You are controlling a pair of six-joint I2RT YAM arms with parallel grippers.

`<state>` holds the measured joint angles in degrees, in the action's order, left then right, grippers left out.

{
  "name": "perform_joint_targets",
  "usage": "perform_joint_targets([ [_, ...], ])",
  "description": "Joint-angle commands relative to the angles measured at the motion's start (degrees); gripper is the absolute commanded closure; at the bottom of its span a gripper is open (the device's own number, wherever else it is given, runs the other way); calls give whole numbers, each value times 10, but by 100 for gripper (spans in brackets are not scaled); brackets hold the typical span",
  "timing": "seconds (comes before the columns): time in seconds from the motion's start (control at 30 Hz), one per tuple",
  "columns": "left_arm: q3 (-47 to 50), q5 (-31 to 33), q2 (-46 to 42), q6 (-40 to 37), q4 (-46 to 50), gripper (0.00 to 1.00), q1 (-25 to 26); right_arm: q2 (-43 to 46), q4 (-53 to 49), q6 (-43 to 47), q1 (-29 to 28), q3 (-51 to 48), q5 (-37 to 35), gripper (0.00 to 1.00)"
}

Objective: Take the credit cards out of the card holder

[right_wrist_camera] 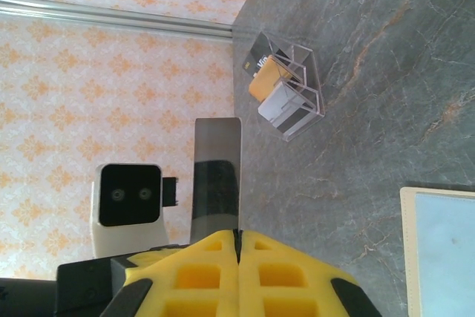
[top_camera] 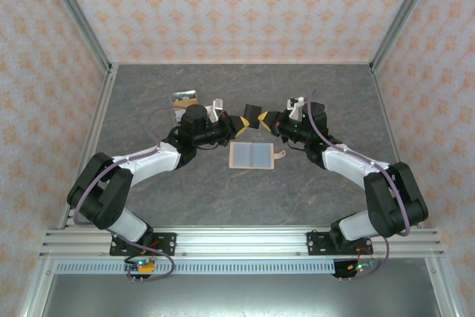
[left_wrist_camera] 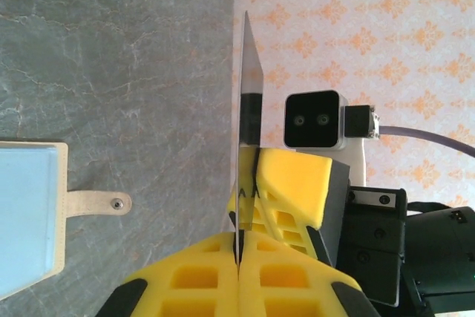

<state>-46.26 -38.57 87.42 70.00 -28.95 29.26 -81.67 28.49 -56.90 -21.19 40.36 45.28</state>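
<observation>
My left fingers (left_wrist_camera: pixel 239 254) and right fingers (right_wrist_camera: pixel 238 246) both pinch one black credit card (right_wrist_camera: pixel 217 161) in mid-air, which I read as a handover. Below, the card holder (top_camera: pixel 252 155) lies spread on the worktop (top_camera: pixel 319 94). Next, I judge, the right must release cleanly so the left can carry it toward the clear stand (right_wrist_camera: pixel 286 90).

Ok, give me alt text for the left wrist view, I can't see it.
The left pincer is shut on a black credit card seen edge-on, with the right pincer gripping the same card from the opposite side. The open card holder lies on the grey table at left.
</observation>
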Motion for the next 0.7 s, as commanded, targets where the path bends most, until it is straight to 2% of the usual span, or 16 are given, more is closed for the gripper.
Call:
perform_joint_targets([
  [0.0,-27,15,-34,-64,78,100,5,11,-35,40,0,9,-9,95],
  [0.07,-39,32,-47,-100,132,100,3,25,-82,71,0,13,-31,82],
  [0.13,-51,55,-61,-143,193,100,0,46,-125,100,1,12,-60,63],
  [0.23,-75,109,-85,-222,302,100,-7,74,-181,136,0,14,-102,42],
  [0.4,-111,278,-134,-358,481,100,-9,96,-276,179,0,26,-181,30],
  [0.5,-120,355,-159,-424,525,100,-9,96,-294,185,0,26,-203,22],
  [0.67,-137,452,-175,-517,553,100,-15,92,-290,188,1,24,-210,2],
])
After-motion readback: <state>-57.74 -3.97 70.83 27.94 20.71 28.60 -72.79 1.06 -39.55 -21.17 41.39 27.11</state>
